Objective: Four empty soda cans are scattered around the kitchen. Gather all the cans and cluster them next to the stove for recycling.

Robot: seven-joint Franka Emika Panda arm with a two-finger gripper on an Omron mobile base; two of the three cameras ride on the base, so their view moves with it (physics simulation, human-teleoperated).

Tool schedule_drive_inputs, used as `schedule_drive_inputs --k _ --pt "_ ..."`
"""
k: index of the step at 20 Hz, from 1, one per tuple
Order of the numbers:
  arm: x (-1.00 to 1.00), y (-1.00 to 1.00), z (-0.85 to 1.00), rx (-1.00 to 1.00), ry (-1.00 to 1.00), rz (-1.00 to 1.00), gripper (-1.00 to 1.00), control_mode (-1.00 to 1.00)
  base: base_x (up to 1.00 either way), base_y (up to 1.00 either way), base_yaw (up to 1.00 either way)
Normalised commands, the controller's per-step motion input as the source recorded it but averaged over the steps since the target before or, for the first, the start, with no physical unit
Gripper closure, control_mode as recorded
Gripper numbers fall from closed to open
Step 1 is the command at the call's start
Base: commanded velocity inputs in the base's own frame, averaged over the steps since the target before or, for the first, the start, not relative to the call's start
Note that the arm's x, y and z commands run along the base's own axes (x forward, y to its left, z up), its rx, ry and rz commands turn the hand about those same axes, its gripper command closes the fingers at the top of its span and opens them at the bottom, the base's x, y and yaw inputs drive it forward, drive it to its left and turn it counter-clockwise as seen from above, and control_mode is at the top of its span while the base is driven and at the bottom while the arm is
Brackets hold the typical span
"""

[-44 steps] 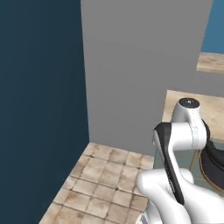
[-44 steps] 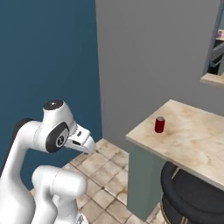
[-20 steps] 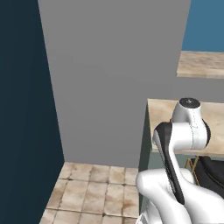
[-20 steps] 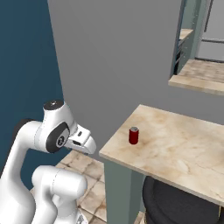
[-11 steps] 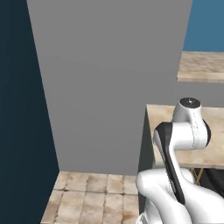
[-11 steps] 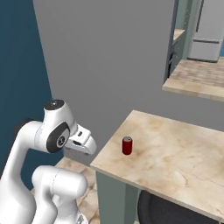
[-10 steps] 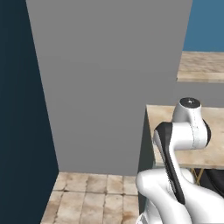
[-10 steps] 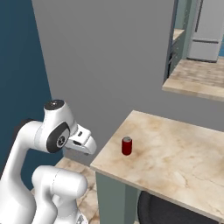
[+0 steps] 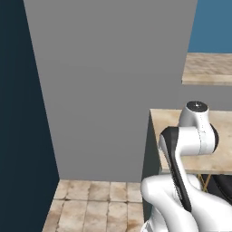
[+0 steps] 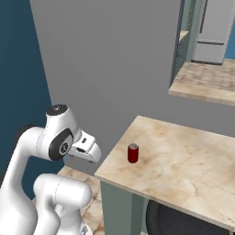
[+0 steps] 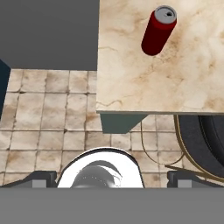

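A glossy red metal soda can [image 10: 133, 153] with silvery top stands on the smooth beige marble counter [image 10: 183, 160].

no readable text, labels, brands, numbers or signs anywhere. the red can [image 11: 158, 31] at 1 o'clock in the hand view, upright on the counter [image 11: 175, 83], has a plain side and a bare silvery top; in the right base view it is too small to show any print.

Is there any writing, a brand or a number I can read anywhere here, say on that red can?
None. The red can on the counter is plain red with a silvery top, with no label or brand visible. The fridge and walls show no text either.
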Motion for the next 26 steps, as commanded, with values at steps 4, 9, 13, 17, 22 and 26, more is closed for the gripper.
schedule_drive_inputs --k 4,9,13,17,22,26 --pt "0.00 0.00 0.00 0.00 0.00 0.00 -1.00 1.00 0.00 0.00 0.00" --pt "0.00 0.00 0.00 0.00 0.00 0.00 -1.00 1.00 0.00 0.00 0.00" --pt "0.00 0.00 0.00 0.00 0.00 0.00 -1.00 1.00 0.00 0.00 0.00" --pt "0.00 0.00 0.07 0.00 0.00 -0.02 -1.00 -1.00 0.00 0.00 0.00" --pt "0.04 -0.06 0.36 0.06 0.03 -0.15 -1.00 -1.00 0.00 0.00 0.00" --pt "0.03 -0.08 0.47 0.10 0.13 -0.16 -1.00 -1.00 0.00 0.00 0.00"
